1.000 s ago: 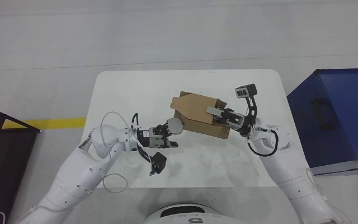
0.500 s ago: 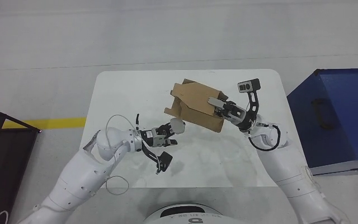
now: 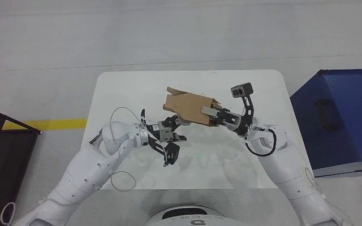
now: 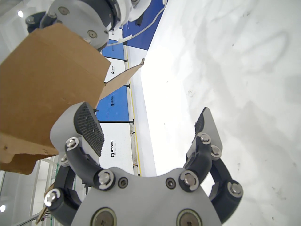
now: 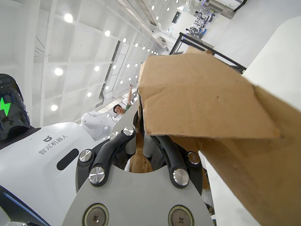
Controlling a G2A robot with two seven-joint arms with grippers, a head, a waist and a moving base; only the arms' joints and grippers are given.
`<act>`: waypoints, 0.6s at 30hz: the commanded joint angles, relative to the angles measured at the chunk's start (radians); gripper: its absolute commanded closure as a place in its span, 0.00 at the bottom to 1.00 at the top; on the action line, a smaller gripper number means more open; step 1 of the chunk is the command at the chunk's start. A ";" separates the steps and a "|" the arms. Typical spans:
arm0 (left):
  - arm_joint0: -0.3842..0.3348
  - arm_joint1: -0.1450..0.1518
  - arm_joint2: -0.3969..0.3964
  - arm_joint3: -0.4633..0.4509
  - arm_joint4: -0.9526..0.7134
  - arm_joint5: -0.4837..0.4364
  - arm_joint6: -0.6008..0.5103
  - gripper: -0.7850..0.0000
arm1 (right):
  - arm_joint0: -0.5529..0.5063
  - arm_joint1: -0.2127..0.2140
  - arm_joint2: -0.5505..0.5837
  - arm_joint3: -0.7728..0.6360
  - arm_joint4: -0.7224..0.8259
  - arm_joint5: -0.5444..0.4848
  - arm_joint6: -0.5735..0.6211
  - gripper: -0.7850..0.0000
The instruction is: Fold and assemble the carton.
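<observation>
A brown cardboard carton (image 3: 189, 105) is held above the middle of the white table (image 3: 130, 90), tilted, with loose flaps hanging from its ends. My right gripper (image 3: 208, 112) is shut on the carton's right edge; in the right wrist view the carton (image 5: 207, 109) covers the fingers, which pinch a wall of cardboard. My left gripper (image 3: 175, 129) stands open just under the carton's left end. The left wrist view has its pads (image 4: 89, 128) spread wide with nothing between them, one pad right beside the carton (image 4: 47, 81), while the other arm's wrist (image 4: 94, 8) holds the far side.
A blue bin (image 3: 331, 118) stands to the right of the table. A black frame (image 3: 14, 147) is on the floor at the left, next to a yellow floor line (image 3: 51, 124). White cables loop off the left arm near the table's front edge.
The right gripper has carried the carton leftward and tilted it flatter. The left gripper has moved right and forward, from beside the carton's left face to under its left end.
</observation>
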 commanded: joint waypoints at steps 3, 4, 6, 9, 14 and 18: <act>-0.010 -0.004 0.010 0.000 -0.002 -0.013 -0.041 0.00 | -0.003 0.000 -0.007 -0.009 -0.008 0.008 0.006 1.00; -0.011 -0.006 0.012 0.001 -0.006 -0.015 -0.050 0.00 | -0.004 0.000 -0.009 -0.011 -0.007 0.009 0.006 1.00; -0.015 -0.008 0.016 0.004 -0.009 -0.016 -0.061 0.00 | -0.004 -0.001 -0.009 -0.011 -0.005 0.007 0.006 1.00; -0.015 -0.006 0.020 0.008 0.001 -0.006 -0.040 0.00 | -0.006 -0.001 0.001 -0.007 0.014 -0.006 -0.011 1.00; -0.003 0.001 0.008 0.018 0.006 0.021 0.020 0.00 | -0.011 -0.002 0.014 -0.001 0.046 -0.015 -0.019 1.00; -0.010 -0.008 0.012 0.012 -0.047 -0.006 -0.061 0.02 | -0.013 -0.002 0.007 -0.006 0.049 -0.005 -0.008 1.00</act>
